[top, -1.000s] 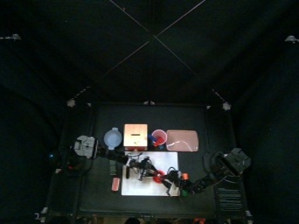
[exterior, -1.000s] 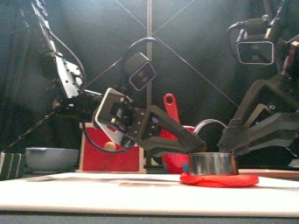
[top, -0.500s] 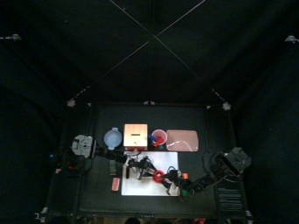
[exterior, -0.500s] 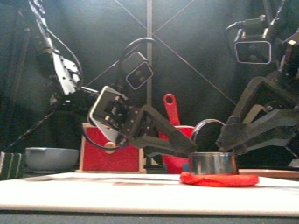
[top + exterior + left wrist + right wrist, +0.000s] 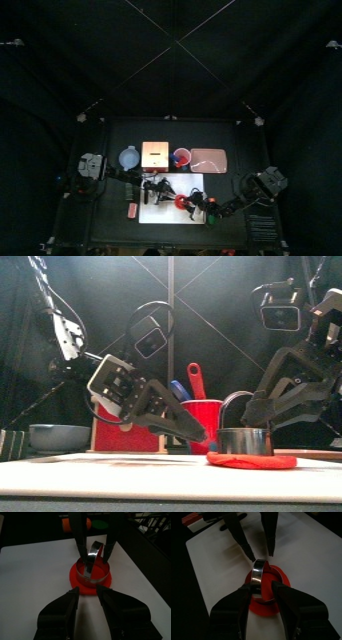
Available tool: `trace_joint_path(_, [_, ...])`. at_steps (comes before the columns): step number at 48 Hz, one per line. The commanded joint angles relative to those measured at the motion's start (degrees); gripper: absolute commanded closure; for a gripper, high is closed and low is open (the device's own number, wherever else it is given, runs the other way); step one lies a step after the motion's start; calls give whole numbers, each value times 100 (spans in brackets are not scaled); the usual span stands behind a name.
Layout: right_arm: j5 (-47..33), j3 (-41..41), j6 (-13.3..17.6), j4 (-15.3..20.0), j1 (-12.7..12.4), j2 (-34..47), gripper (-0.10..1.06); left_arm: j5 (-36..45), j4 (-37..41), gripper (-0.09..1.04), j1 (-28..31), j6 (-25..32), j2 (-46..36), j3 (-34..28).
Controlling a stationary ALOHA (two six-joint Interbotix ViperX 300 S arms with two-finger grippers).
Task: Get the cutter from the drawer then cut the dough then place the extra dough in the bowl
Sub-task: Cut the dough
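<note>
A white cutting board lies on the black bench. Near its middle is a flat red disc of dough, with a round metal cutter standing on it, flat metal band handle arching upward. The right claw reaches in from 3 o'clock and is open at the cutter, one jaw on each side of the handle. The left claw comes from 9 o'clock and hovers just beside the dough's edge, jaws slightly parted with nothing between them. The blue-grey bowl sits well apart, at about 10 o'clock from the dough. The cutter looks stiff, light and smooth-walled, so it may slip unless it is pinched across the rim or at the handle. The dough looks soft and likely to sag, tear or cling to the board. Its outer ring is probably best taken by its thin edge, low against the board.
</note>
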Motion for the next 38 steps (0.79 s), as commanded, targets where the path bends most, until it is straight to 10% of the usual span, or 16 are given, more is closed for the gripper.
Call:
trace_joint_path(1, [-18,-123,-9,-123,-44,-185,20,-35,-9,20,-44,-9,-149,-53])
trace_joint_path(38, [88,-18,0,-308,-237,-290,21,18,-264,31,-132,-18,185,-325])
